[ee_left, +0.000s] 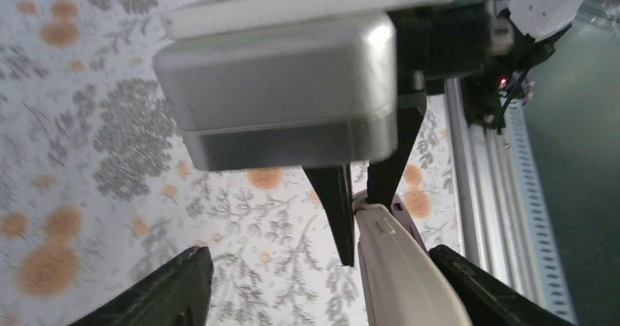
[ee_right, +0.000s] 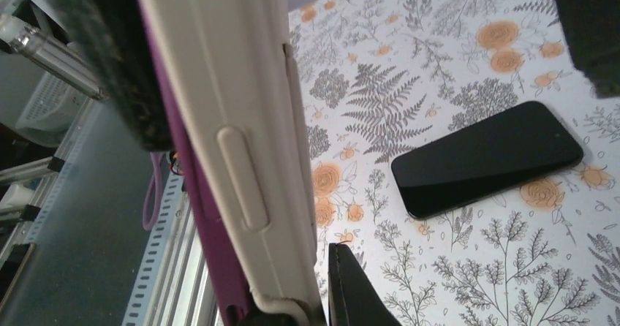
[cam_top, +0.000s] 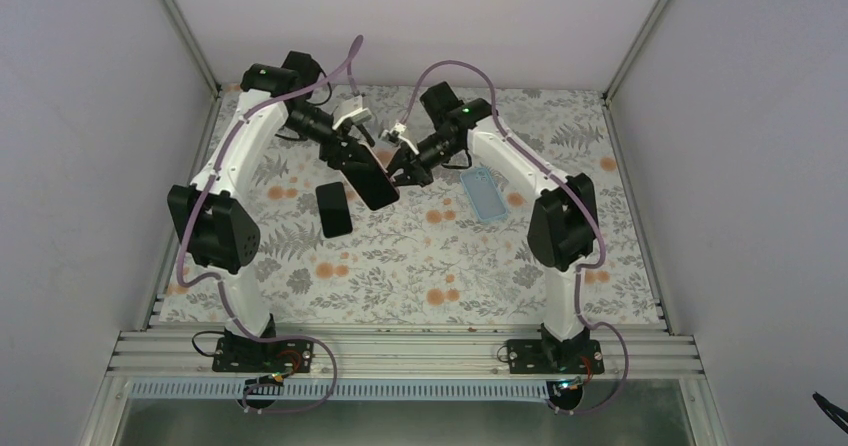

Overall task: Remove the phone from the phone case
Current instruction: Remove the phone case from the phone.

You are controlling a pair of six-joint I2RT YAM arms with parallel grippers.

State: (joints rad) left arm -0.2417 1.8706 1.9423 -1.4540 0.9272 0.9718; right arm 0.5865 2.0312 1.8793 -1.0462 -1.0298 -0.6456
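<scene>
The phone in its cream phone case (cam_top: 375, 184) hangs tilted above the mat between the two arms, dark face up. Up close, the case (ee_left: 398, 267) (ee_right: 234, 121) shows a raised side button and a purple layer along one edge. My right gripper (cam_top: 405, 171) (ee_right: 292, 297) is shut on one end of the case; one of its fingers is hidden behind it. My left gripper (cam_top: 360, 161) (ee_left: 322, 267) stands open around the other end, jaws wide apart, and the case lies close against its right finger (ee_left: 497, 289).
A bare black phone (cam_top: 334, 209) (ee_right: 486, 158) lies flat on the floral mat just left of the held one. A pale blue translucent case (cam_top: 484, 193) lies on the mat under the right arm. An aluminium rail (cam_top: 400, 351) runs along the near edge, and walls close in the sides.
</scene>
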